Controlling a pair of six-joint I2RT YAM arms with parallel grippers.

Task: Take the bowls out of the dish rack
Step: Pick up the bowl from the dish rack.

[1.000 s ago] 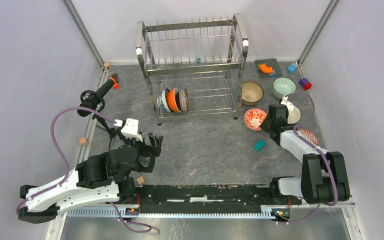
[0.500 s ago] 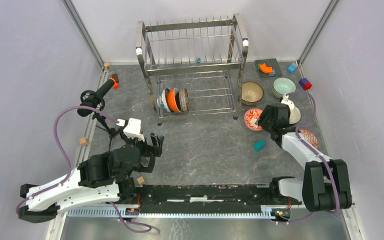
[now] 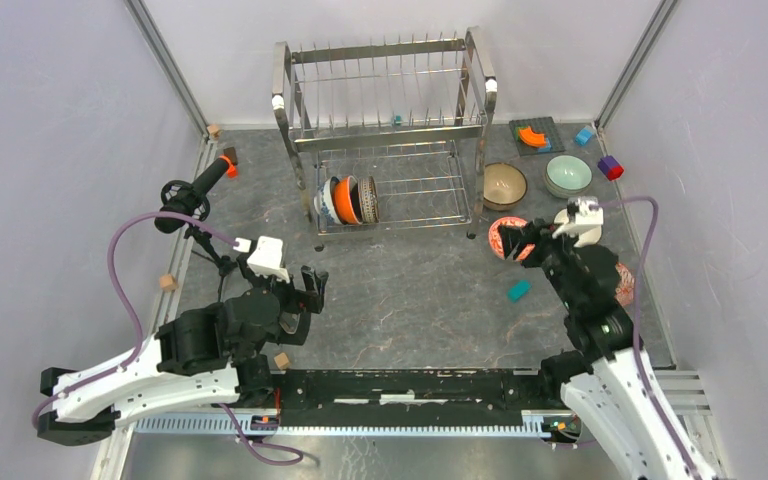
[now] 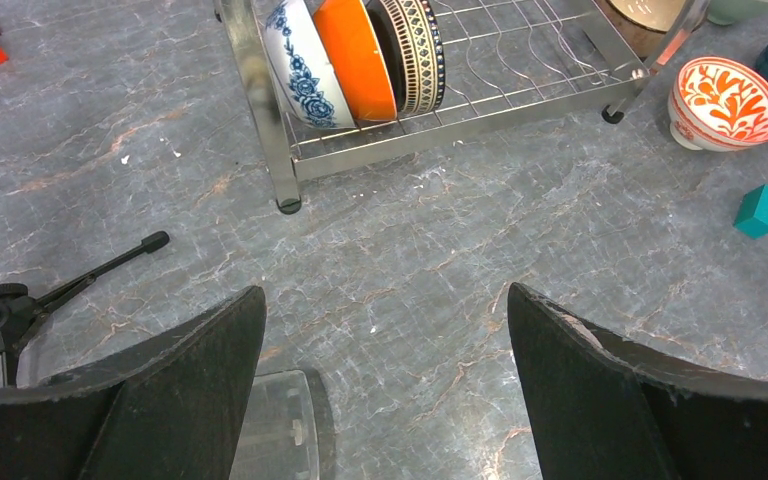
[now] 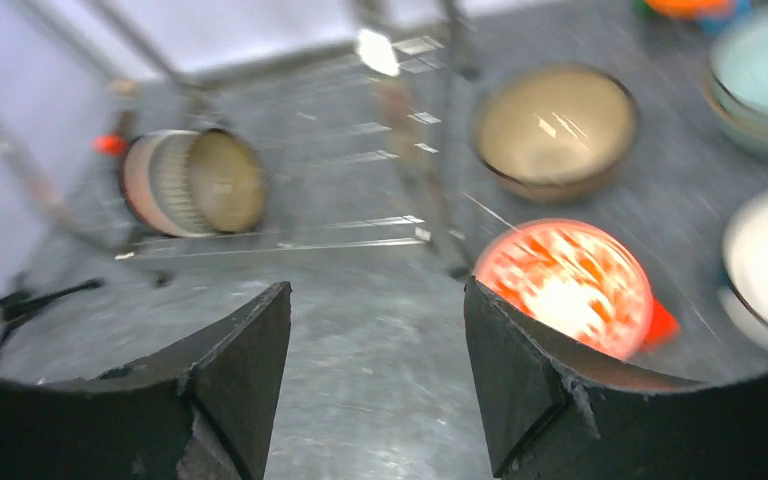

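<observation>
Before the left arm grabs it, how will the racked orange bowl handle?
The orange bowl looks glazed, so probably rigid and slick. It stands on edge in the dish rack; freed, it may roll or tip.

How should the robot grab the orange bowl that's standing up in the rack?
Take the top rim. The orange bowl stands on edge in the dish rack, squeezed between the blue-and-white bowl and the dark patterned bowl, so its faces are mostly covered. It is probably best to come from the open front, pinch the rim with the end effector and draw the bowl out forward.
</observation>
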